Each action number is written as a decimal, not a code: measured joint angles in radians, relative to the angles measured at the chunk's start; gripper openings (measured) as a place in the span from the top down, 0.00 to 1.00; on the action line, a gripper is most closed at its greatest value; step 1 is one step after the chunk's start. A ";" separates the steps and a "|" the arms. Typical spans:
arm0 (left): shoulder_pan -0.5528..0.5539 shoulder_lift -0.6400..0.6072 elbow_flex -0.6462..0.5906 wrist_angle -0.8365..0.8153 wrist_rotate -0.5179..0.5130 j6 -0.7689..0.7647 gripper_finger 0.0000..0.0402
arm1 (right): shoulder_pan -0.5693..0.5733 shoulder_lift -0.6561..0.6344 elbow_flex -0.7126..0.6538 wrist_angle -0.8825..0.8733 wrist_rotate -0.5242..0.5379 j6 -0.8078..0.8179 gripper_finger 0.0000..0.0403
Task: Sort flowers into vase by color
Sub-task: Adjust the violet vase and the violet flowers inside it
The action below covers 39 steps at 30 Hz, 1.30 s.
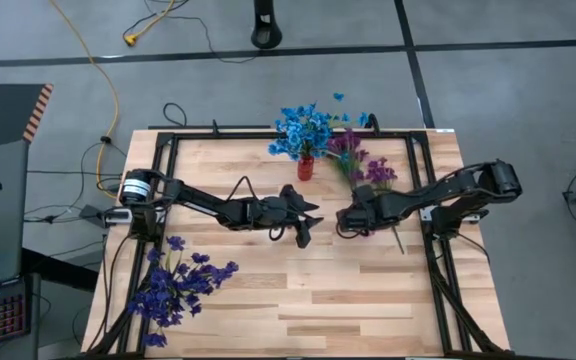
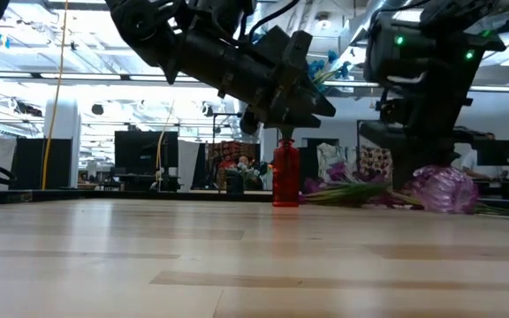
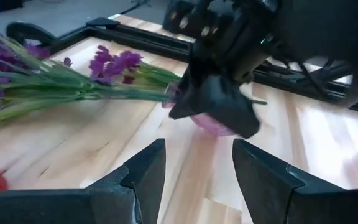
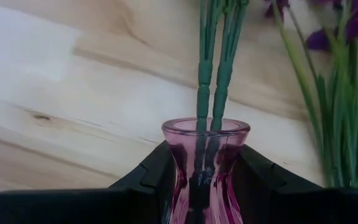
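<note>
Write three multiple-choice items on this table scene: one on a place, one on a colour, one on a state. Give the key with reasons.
1. Where do the dark violet flowers lie?
A. in the red vase
B. loose on the table near the left arm's base
C. in the pink vase

2. What colour are the flowers in the red vase?
A. bright blue
B. magenta
C. white

3. What is the right gripper doing?
A. hanging open over bare wood
B. closed on the pink glass vase
C. pinching one loose stem

Key: B, the violet bunch lies on the boards by that corner; A, the blue flowers stand in it; B, its jaws press both sides of the pink glass vase, which holds two green stems.
</note>
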 joint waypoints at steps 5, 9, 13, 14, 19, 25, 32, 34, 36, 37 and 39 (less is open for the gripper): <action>0.000 -0.010 0.000 -0.020 -0.026 0.009 0.57 | 0.018 -0.077 0.000 -0.007 0.050 0.000 0.63; 0.000 -0.019 0.000 -0.036 -0.039 0.009 0.57 | 0.043 -0.132 0.000 -0.012 0.094 0.008 0.63; 0.000 -0.034 0.000 -0.057 -0.050 0.018 0.57 | 0.070 -0.171 0.000 -0.019 0.141 0.015 0.63; 0.000 -0.040 0.000 -0.063 -0.052 0.025 0.57 | 0.077 -0.179 0.000 -0.019 0.153 0.016 0.63; 0.000 -0.059 0.000 -0.090 -0.072 0.031 0.57 | 0.114 -0.209 0.000 -0.041 0.227 0.056 0.63; 0.000 -0.066 0.000 -0.104 -0.085 0.035 0.57 | 0.155 -0.226 0.000 -0.128 0.285 0.150 0.63; 0.000 -0.068 0.000 -0.107 -0.092 0.034 0.57 | 0.197 -0.228 0.000 -0.250 0.358 0.297 0.63; 0.000 -0.068 0.000 -0.108 -0.092 0.034 0.57 | 0.204 -0.228 0.000 -0.259 0.370 0.310 0.63; 0.000 -0.068 0.000 -0.108 -0.092 0.034 0.57 | 0.211 -0.228 0.000 -0.256 0.375 0.312 0.63; 0.000 -0.068 0.000 -0.108 -0.093 0.034 0.57 | 0.215 -0.228 0.000 -0.257 0.375 0.314 0.63; 0.000 -0.068 0.000 -0.109 -0.094 0.034 0.57 | 0.225 -0.228 0.000 -0.257 0.389 0.319 0.63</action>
